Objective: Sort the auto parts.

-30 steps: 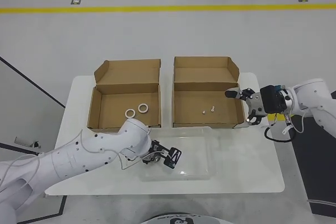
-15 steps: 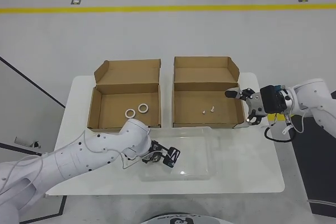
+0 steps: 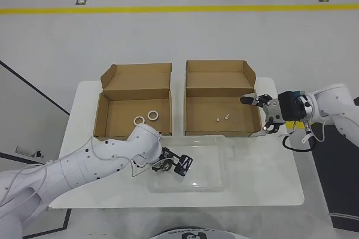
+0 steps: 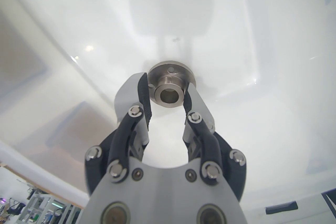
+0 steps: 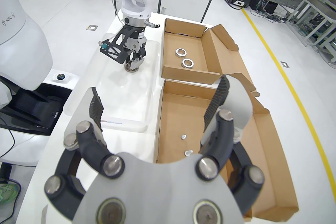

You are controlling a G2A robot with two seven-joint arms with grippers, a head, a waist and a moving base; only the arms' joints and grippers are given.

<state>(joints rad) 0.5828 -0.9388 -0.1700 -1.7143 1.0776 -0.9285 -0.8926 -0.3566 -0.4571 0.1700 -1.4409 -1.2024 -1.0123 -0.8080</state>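
A metal flanged bushing (image 4: pixel 169 83) stands between the part-open fingers of my left gripper (image 4: pixel 166 95), not yet gripped, low inside the clear plastic tray (image 3: pixel 206 170). Its flange touches the tray floor. In the top view the left gripper (image 3: pixel 165 165) is at the tray's left end. The right wrist view shows the bushing (image 5: pixel 131 68) under those fingers. My right gripper (image 3: pixel 257 114) is open and holds nothing, at the right edge of the right cardboard box (image 3: pixel 218 77). In its own view the right gripper (image 5: pixel 157 93) spans that box's near wall.
The left cardboard box (image 3: pixel 116 116) holds two metal rings (image 3: pixel 152 115). Two small bolts (image 3: pixel 227 116) lie in the right box. Both boxes stand behind the tray with their lids folded back. Bare white table (image 3: pixel 263 173) extends to the tray's right.
My left gripper has shifted slightly toward the boxes. The right arm has not moved.
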